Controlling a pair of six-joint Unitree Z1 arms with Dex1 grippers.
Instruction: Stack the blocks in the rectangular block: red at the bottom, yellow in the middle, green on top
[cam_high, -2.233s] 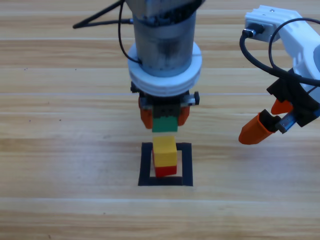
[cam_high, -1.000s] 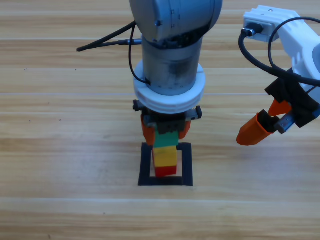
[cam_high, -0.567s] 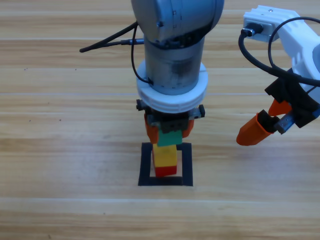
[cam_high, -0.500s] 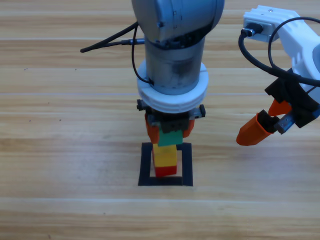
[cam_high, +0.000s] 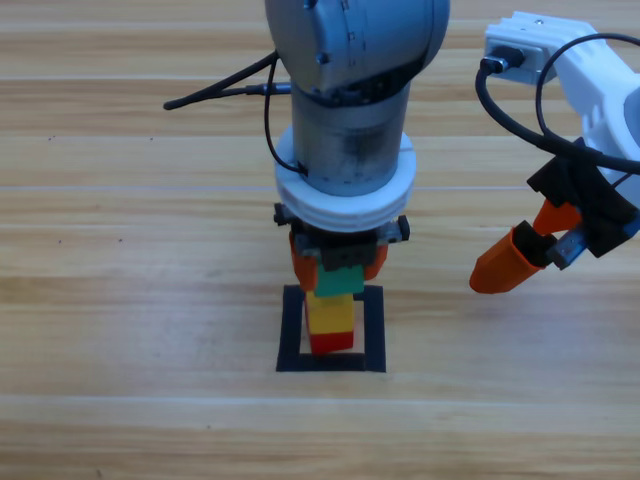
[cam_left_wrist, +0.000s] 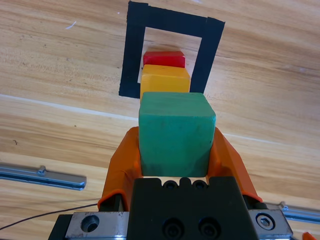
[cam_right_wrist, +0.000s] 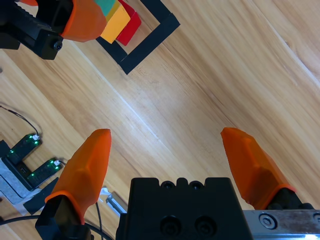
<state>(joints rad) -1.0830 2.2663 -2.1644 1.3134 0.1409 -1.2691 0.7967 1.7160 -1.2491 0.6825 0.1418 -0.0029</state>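
Where the black tape outline (cam_high: 331, 330) marks a near-square on the wooden worktop (cam_high: 120, 300), the red cube (cam_high: 331, 343) sits inside it with the yellow cube (cam_high: 330, 314) stacked squarely on top. Both are small, matte and plain, and of one size. The teal-green cube (cam_left_wrist: 175, 132) matches them in size and finish — it is clamped between the two orange fingers (cam_left_wrist: 122, 167) of the left gripper (cam_high: 338, 268), one finger pressed to each of its side faces. In the high view the green cube hangs directly over the yellow one, very close above it; whether the two touch cannot be told. The wrist view looks along the green cube to the yellow and red ones lined up beyond it, the red one within the tape frame.

The right gripper (cam_high: 530, 248) waits well off to the right above bare wood, its fingers (cam_right_wrist: 85, 167) spread wide apart with nothing between them (its own camera catches the stack at the far corner).

Three cubes in all — one red, one yellow, one green — and one tape outline.
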